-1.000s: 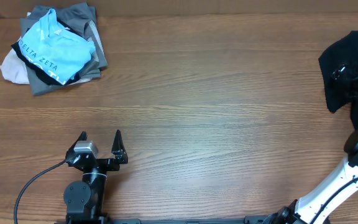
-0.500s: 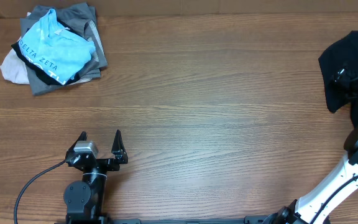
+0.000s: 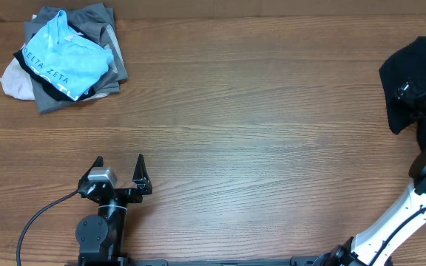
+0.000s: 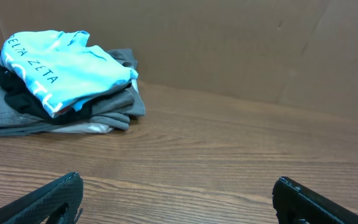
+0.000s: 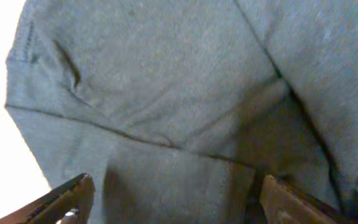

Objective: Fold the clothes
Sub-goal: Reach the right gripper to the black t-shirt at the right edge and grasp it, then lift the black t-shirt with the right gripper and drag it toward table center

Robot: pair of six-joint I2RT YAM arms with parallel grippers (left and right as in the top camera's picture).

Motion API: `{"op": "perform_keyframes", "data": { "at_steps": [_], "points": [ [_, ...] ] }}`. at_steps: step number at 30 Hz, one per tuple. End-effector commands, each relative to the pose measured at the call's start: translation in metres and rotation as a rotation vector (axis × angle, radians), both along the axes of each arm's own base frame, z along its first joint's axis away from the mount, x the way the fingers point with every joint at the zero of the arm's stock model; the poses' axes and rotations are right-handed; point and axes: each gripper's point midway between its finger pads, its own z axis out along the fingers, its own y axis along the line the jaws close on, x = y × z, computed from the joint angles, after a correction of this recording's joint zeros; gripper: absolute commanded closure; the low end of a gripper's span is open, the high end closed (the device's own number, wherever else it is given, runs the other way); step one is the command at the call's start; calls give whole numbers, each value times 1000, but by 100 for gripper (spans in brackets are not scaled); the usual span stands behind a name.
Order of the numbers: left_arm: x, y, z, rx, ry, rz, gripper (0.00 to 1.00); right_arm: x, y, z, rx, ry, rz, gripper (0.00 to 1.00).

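Fabric of the black T-shirt [image 3: 399, 77] lay bunched at the table's [image 3: 257, 125] three o'clock edge in the overhead view, partly cut off by the frame. The right gripper [image 5: 179, 198] hung directly above it. In the right wrist view the dark cloth, with its creases and a stitched hem, filled almost everything, and the two fingertips [image 5: 73, 193] stood spread wide at the bottom corners with nothing pinched between them. Whether the tips touched the cloth could not be told.

The left gripper [image 3: 119, 161] sat well apart from the shirt, at about seven o'clock near the table's front edge. Its jaws were released and fully spread, holding nothing and pointing toward twelve o'clock. A black cable [image 3: 39, 214] curved off from its base toward eight o'clock.

At ten o'clock, in the far corner, lay a heap of other garments: a light blue shirt [image 3: 63, 55] lettered "DELTA ZETA" lay on top of grey pieces [image 3: 115, 65], with white cloth [image 3: 12, 80] showing at the heap's nine o'clock side.
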Motion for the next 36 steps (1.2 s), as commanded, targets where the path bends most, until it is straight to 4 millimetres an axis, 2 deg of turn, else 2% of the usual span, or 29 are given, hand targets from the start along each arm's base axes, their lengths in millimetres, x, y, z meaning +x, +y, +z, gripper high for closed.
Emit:
{"op": "perform_keyframes", "data": {
  "at_steps": [1,4,8,14,18,24,33,34,36],
  "points": [
    [0,-2,0,19,-5,-9,0,1,1,-16,14,22,-4,16],
    [0,-2,0,19,-5,-9,0,3,1,-14,12,20,-4,22],
    [0,-2,0,19,-5,-9,0,3,0,-12,13,22,-4,45],
    [0,-2,0,19,-5,-9,0,6,-2,-5,6,16,-6,66],
    [0,-2,0,19,-5,-9,0,5,-8,-1,-3,27,-44,74],
    [0,-2,0,19,-5,-9,0,11,-8,15,19,13,-54,96],
    [0,-2,0,19,-5,-9,0,25,7,46,93,-36,-14,96],
    [0,-2,0,19,-5,-9,0,28,11,50,92,-39,-6,89],
    [0,-2,0,19,-5,-9,0,31,16,52,91,-40,4,84]
  ]
}}
